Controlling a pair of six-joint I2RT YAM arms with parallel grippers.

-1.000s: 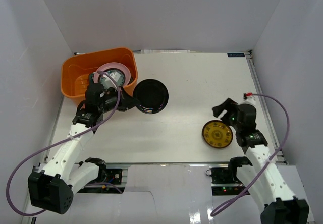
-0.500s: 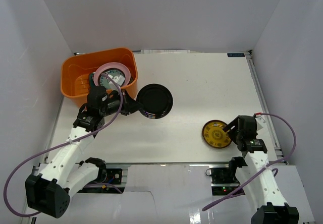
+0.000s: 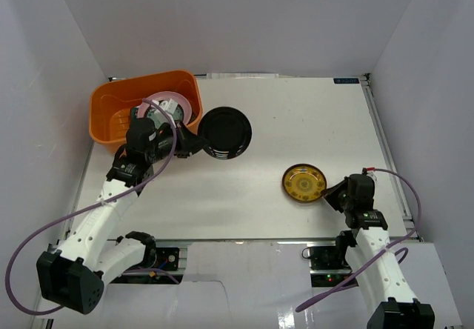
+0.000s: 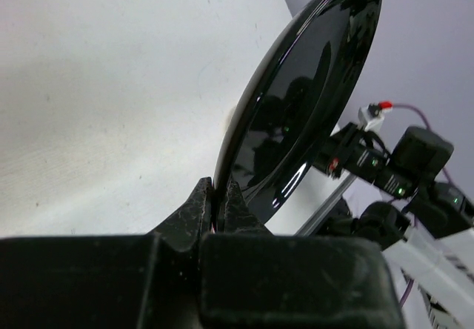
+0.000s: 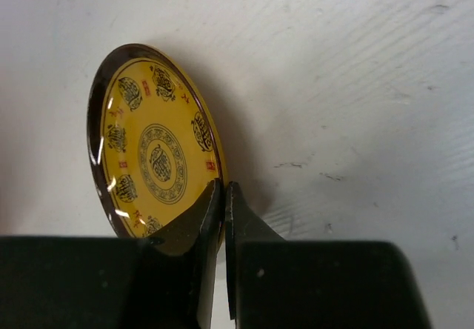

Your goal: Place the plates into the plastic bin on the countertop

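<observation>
Left jaws pinch tight on the rim of the black round plate (image 3: 224,132), holding it tilted above the desk (image 3: 296,114), just right of the orange plastic bin (image 3: 144,79) at the upper left of the top view. Right jaws are clamped on the edge of the yellow-patterned plate (image 3: 304,184) at lower right, which lies nearly flat on the desk. A pink plate (image 3: 178,97) lies inside the bin.

Plain white walls (image 3: 244,18) close in the scene at the back and on both sides. A small blue label (image 3: 346,81) sits at the far right corner, next to a metal side rail (image 3: 386,158) running down the right edge. A front rail (image 3: 244,245) lies along the near edge.
</observation>
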